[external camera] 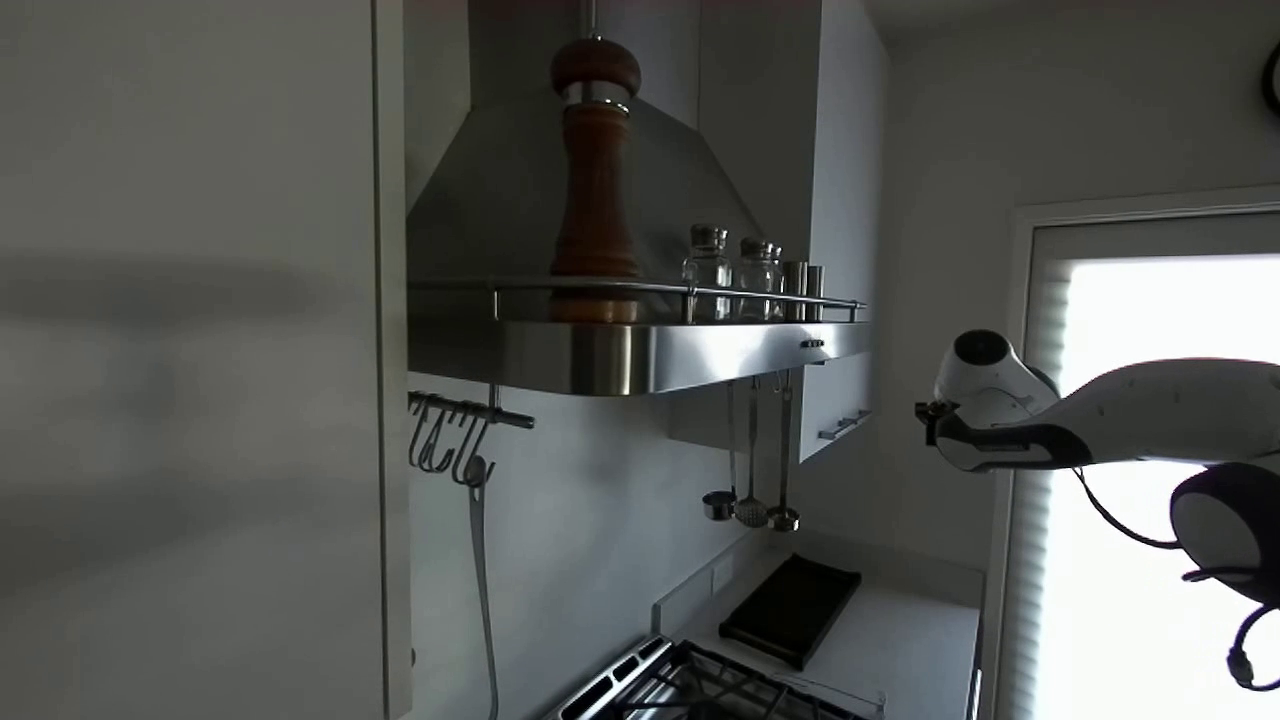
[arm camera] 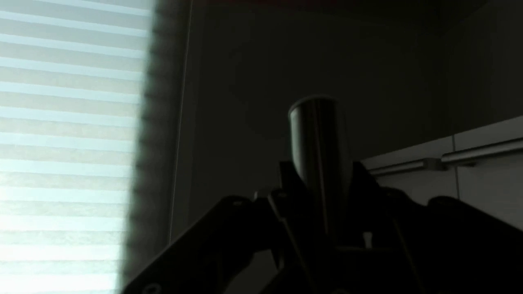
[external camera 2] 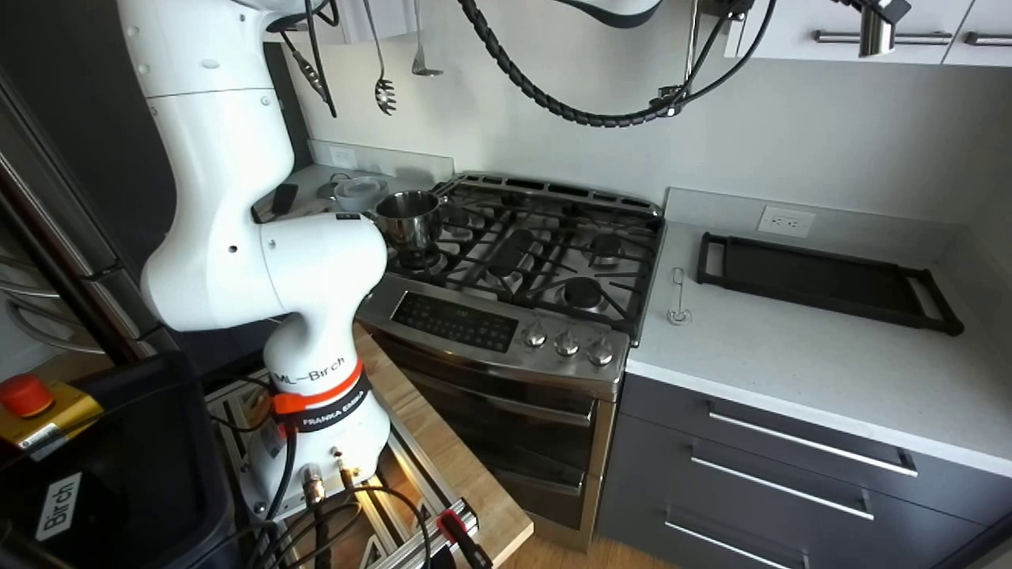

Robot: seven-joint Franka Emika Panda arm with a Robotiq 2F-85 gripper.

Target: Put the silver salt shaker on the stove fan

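1. Near the middle of the wrist view, the tool (arm camera: 325, 175) is clamped on the silver salt shaker (arm camera: 316, 143); dark fingers (arm camera: 289, 176) stand on either side of it, mostly lost in shadow, and one end of the shaker juts out past them.
2. At the upper right of an exterior view the shaker shows again, looking close to upright, in front of the white cabinet doors (external camera 2: 791, 20).
3. In an exterior view the stove fan (external camera: 740, 352) bears a tall wooden mill (external camera: 597, 200), glass jars (external camera: 709, 275) and two slim steel cylinders (external camera: 795, 290) on its ledge, behind a thin rail (external camera: 665, 288).
4. To the right in that view, apart from the stove fan, reaches the white arm (external camera: 1180, 405); the tool is hard to make out there.
5. Below the stove fan hang ladles (external camera: 783, 519) and a row of hooks (external camera: 440, 455).
6. On the left of the cooktop (external camera 2: 583, 294) sits a steel pot (external camera 2: 409, 221).
7. Beside the cooktop, the pale bench (external camera 2: 751, 348) carries a small whisk (external camera 2: 679, 317) and a black tray (external camera 2: 822, 280), the tray visible in both exterior views.
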